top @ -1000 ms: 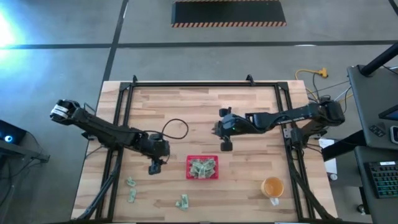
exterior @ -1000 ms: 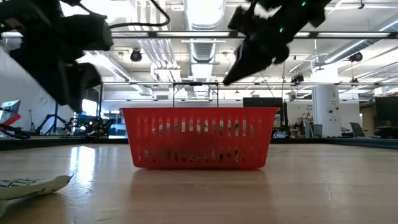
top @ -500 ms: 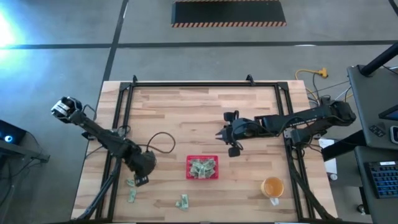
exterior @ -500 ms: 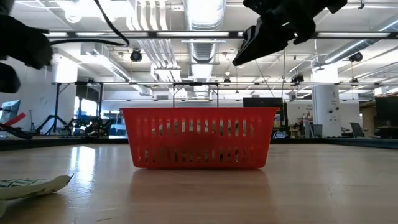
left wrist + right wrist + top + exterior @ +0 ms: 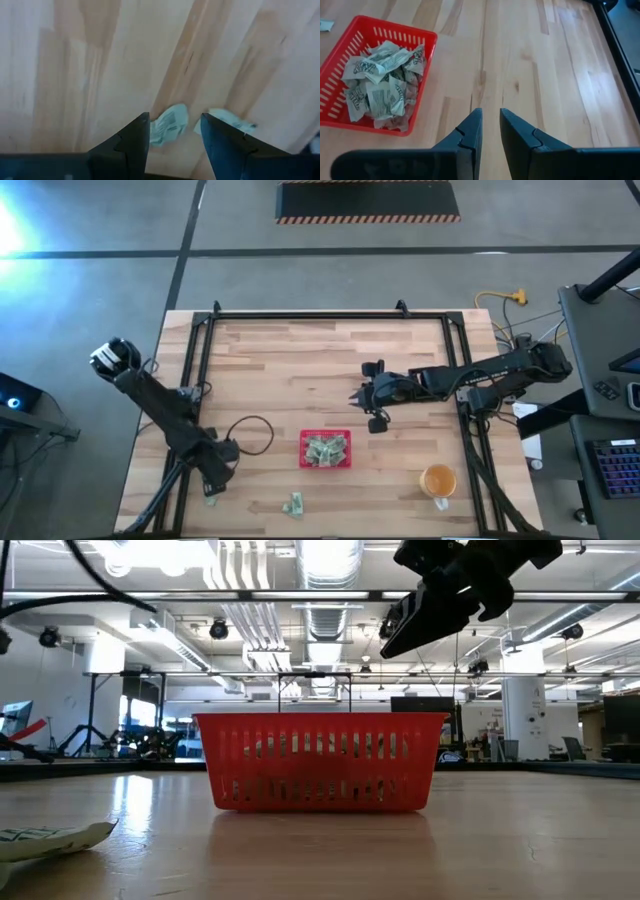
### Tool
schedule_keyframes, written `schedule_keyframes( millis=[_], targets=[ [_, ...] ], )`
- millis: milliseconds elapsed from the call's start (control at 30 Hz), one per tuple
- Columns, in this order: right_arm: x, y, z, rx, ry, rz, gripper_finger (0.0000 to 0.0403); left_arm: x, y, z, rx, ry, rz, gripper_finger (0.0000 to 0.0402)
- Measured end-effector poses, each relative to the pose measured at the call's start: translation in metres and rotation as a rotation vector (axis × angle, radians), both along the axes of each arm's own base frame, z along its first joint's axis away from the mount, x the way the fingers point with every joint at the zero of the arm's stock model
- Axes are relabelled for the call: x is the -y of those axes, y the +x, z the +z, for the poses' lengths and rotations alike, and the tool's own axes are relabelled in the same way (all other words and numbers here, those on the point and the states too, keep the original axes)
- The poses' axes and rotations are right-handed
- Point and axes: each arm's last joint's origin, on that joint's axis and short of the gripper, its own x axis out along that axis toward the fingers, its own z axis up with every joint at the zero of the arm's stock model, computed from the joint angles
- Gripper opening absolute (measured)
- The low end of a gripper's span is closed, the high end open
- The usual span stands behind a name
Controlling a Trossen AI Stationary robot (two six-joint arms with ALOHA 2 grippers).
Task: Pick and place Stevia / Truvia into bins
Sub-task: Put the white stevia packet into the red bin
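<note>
The red tray (image 5: 325, 434) sits near the table's middle, toward the near edge, with several pale green and white sachets (image 5: 380, 85) piled in it. One loose sachet (image 5: 293, 503) lies flat near the near edge. My left gripper (image 5: 213, 480) hangs open over the near-left part of the table. Two more sachets (image 5: 167, 126) (image 5: 227, 120) lie on the wood just beyond its fingertips, one between them, untouched. My right gripper (image 5: 375, 396) hovers to the right of and beyond the tray, its fingers (image 5: 472, 127) open by a narrow gap with nothing between them.
A round orange cup (image 5: 438, 479) stands near the table's near-right corner. A black cable (image 5: 250, 430) loops in the air to the left of the tray. In the low view one sachet (image 5: 50, 838) lies close to the camera, in front of the tray's wall (image 5: 320, 765).
My left gripper has swung from beside the tray's left side toward the table's near-left corner and down over the two loose sachets there. My right gripper has shifted slightly toward the right edge, then held still. The sachets and the tray have not moved.
</note>
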Motion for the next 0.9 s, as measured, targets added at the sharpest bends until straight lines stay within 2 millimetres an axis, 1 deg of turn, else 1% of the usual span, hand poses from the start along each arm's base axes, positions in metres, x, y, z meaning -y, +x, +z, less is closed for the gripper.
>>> schedule_keyframes(
  millis=[267, 467, 533, 667, 867, 900],
  targets=[
    [0.0, 0.0, 0.0, 0.001, 0.016, -0.013, 0.0057, 0.017, -0.008, -0.016, -0.065, 0.061, -0.078, 0.016],
    [0.0, 0.0, 0.0, 0.003, 0.016, -0.013, 0.0057, 0.021, -0.01, -0.024, -0.095, 0.092, -0.099, 0.0159],
    [0.0, 0.0, 0.0, 0.003, 0.016, -0.013, 0.0057, 0.021, -0.01, -0.026, -0.111, 0.104, -0.1, 0.0151],
    [0.0, 0.0, 0.0, 0.004, 0.017, -0.014, 0.0057, 0.021, -0.011, -0.027, -0.117, 0.108, -0.1, 0.0111],
    [0.0, 0.0, 0.0, 0.005, 0.022, -0.018, 0.0057, 0.02, -0.01, -0.025, -0.104, 0.1, -0.098, 0.0018],
    [0.0, 0.0, 0.0, 0.005, 0.022, -0.018, 0.0057, 0.02, -0.01, -0.024, -0.096, 0.104, -0.094, 0.001]
  ],
)
